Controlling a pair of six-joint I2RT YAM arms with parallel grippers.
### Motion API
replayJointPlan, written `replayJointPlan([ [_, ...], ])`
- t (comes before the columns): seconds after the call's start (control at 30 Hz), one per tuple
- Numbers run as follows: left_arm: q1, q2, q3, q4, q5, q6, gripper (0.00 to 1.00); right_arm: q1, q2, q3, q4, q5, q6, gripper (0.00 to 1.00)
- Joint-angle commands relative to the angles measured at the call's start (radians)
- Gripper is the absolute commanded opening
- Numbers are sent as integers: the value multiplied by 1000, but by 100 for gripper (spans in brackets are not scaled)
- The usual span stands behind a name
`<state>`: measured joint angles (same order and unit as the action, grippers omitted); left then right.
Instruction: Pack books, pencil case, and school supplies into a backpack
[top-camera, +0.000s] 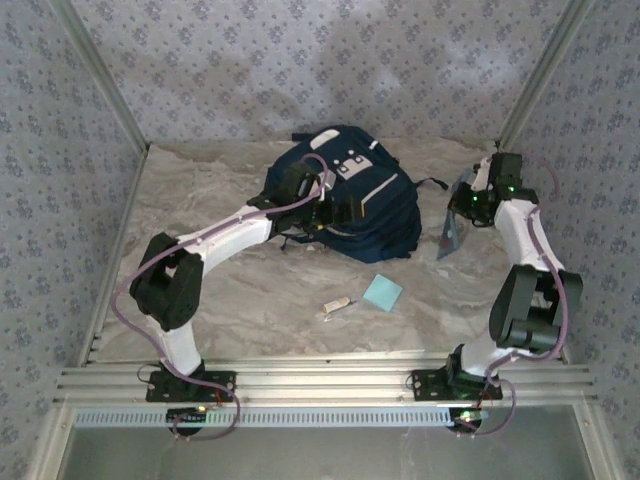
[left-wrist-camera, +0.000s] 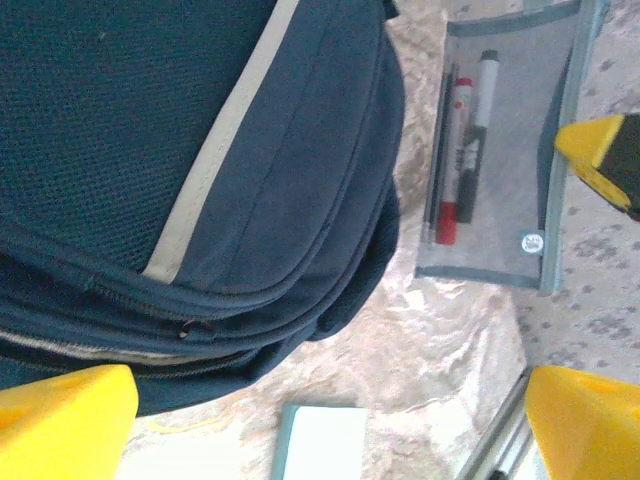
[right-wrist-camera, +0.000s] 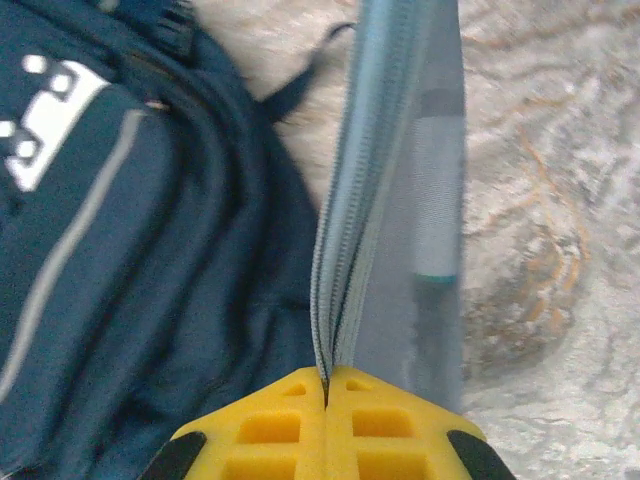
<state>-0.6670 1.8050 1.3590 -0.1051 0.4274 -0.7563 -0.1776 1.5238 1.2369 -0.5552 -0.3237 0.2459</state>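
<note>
The navy backpack (top-camera: 375, 215) (left-wrist-camera: 180, 140) (right-wrist-camera: 120, 260) with white stripes lies at the table's middle back. My left gripper (top-camera: 348, 212) (left-wrist-camera: 325, 430) hovers open over its lower edge, with nothing between its yellow fingertips (left-wrist-camera: 60, 420). My right gripper (top-camera: 463, 201) (right-wrist-camera: 327, 385) is shut on the zipper edge of the grey pencil case (top-camera: 453, 230) (left-wrist-camera: 500, 160) (right-wrist-camera: 400, 200), which hangs upright just right of the backpack with pens inside. The light-blue pad (top-camera: 382, 292) (left-wrist-camera: 320, 440) and white stick (top-camera: 335, 307) lie on the table in front. The books are out of view.
Patterned walls with metal posts (top-camera: 105, 90) close in the marbled table (top-camera: 250, 290) on three sides. An aluminium rail (top-camera: 320, 385) runs along the near edge by the arm bases.
</note>
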Motion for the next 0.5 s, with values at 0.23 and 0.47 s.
replayJointPlan([
  [0.23, 17, 91, -22, 335, 118, -273, 100, 75, -148, 86, -94, -152, 79, 0],
  [0.47, 22, 134, -107, 663, 109, -426, 100, 175, -149, 135, 43, -303, 214, 0],
])
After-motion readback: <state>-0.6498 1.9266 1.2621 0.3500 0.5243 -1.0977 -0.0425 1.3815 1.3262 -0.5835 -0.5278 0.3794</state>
